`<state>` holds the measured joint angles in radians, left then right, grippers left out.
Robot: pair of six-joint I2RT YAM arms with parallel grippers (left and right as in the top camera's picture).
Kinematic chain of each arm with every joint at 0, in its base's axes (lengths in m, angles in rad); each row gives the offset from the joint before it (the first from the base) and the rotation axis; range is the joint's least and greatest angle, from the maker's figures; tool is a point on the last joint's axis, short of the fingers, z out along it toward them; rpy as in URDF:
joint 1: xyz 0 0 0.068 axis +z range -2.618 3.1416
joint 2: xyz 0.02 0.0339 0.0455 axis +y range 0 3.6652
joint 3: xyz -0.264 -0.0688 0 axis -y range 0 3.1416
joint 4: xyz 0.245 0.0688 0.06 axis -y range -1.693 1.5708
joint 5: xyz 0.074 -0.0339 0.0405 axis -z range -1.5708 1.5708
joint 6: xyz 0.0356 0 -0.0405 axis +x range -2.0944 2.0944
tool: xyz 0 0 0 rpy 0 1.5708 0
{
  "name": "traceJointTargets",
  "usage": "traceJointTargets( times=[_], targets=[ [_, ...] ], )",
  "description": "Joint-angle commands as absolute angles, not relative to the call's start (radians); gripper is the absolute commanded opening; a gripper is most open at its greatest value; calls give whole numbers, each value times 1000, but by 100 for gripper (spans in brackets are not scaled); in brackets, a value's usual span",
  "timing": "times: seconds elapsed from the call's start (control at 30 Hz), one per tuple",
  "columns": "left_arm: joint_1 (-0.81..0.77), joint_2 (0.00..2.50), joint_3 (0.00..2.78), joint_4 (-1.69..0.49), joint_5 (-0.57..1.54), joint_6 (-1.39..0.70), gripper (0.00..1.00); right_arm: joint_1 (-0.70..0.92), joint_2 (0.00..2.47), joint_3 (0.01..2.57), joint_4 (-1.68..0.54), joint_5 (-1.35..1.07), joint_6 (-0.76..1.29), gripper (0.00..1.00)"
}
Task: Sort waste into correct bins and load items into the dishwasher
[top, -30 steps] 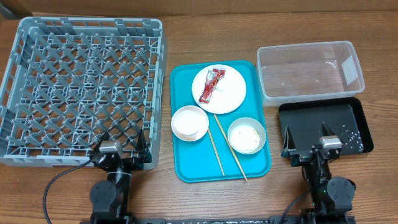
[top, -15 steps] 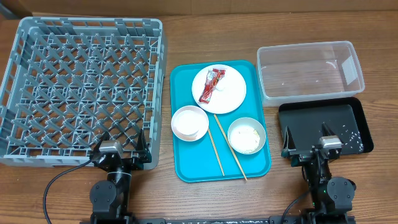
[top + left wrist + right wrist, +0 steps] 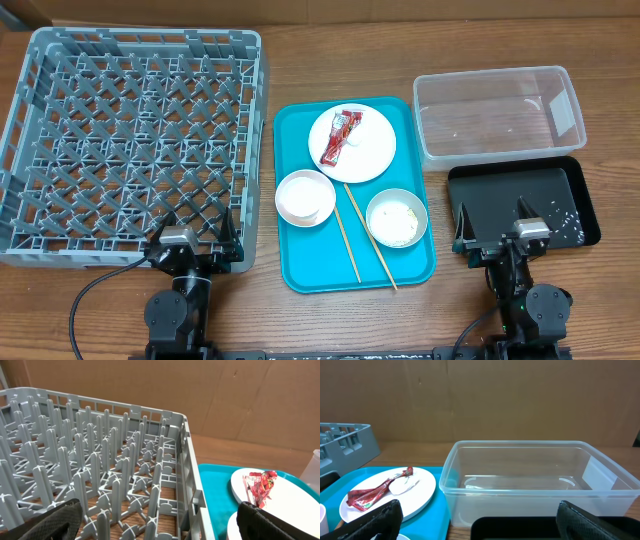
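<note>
A crumpled red wrapper [image 3: 338, 137] [image 3: 375, 490] lies on the white plate [image 3: 352, 143] at the back of the teal tray [image 3: 300, 262]. In front of the plate stand a pinkish-white bowl [image 3: 305, 197] and a pale grey-green bowl [image 3: 397, 217] with white bits inside. The grey dish rack [image 3: 130, 140] [image 3: 100, 475] fills the left side. At the right are the clear tub [image 3: 497, 113] [image 3: 530, 485] and the black tray [image 3: 520, 195], which has white grains [image 3: 570, 225] in its right corner. My left gripper [image 3: 197, 232] [image 3: 160, 522] is open at the rack's near edge. My right gripper [image 3: 497, 235] [image 3: 480, 522] is open at the black tray's near edge. Neither holds anything.
Two thin wooden chopsticks [image 3: 360, 235] lie slanted on the teal tray between the bowls. Brown cardboard walls stand behind the wooden table [image 3: 600, 300]. Both arm bases sit at the table's front edge.
</note>
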<state>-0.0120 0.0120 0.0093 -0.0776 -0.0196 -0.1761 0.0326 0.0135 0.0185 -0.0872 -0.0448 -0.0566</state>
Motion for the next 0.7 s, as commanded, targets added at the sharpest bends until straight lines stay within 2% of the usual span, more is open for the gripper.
traceJointTargets(
  times=[0.0,0.37,0.67],
  targets=[
    [-14,5,5,-73,-18,-160,100,30,3,8,-79,-44,-52,100],
    [-14,5,30,-96,1,-229,100,30,3,24,-93,-47,157,100],
    [-13,68,210,-319,-4,-156,100,30,7,120,-226,-55,192,100]
  ],
)
